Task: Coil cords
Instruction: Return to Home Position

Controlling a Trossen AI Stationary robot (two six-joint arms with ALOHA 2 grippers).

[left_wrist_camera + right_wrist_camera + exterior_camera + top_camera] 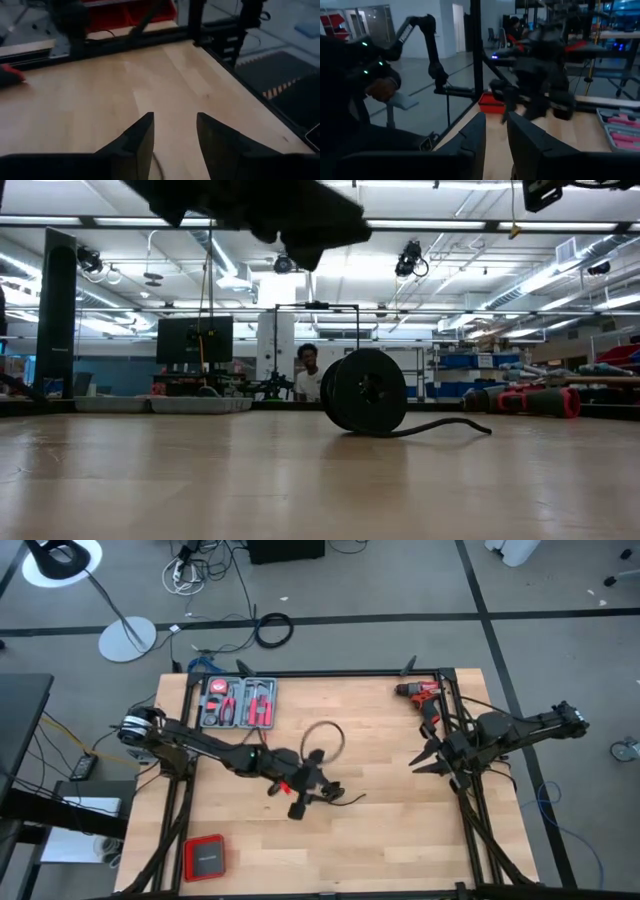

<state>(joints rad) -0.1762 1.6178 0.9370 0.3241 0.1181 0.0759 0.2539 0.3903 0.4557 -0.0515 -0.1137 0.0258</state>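
Low view shows cord (440, 426) on spool (365, 390) w/ loose end.

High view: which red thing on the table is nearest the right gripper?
The drill, at the right arm's side, close to the right gripper. The tray of red tools and the red case lie on the left arm's side.

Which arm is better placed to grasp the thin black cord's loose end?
Probably left: the left gripper hovers open mid-table, near the thin black cord trailing from the black spool; right gripper waits at the edge.
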